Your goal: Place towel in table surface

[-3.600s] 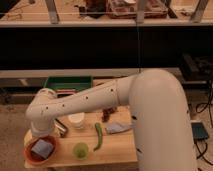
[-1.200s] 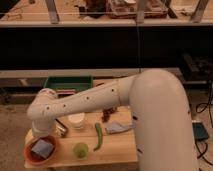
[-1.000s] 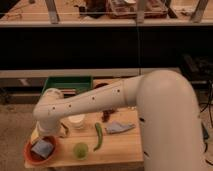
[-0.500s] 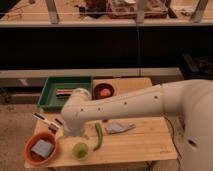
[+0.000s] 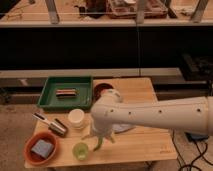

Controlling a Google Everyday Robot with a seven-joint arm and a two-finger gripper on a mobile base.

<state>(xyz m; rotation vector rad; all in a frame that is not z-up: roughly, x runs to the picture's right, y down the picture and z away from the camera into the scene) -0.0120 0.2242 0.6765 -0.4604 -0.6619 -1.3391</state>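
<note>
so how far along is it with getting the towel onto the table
Done: nothing yet; the blue-grey towel lies inside the orange bowl. In hand: the gripper is low over the table well to the right of that bowl, beside the white cup, apart from the towel. Left: grasp the towel, lift it out, set it on bare table.

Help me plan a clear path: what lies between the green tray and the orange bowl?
A silver object, in the camera view: behind the orange bowl holding the towel, in front of the green tray.
</note>
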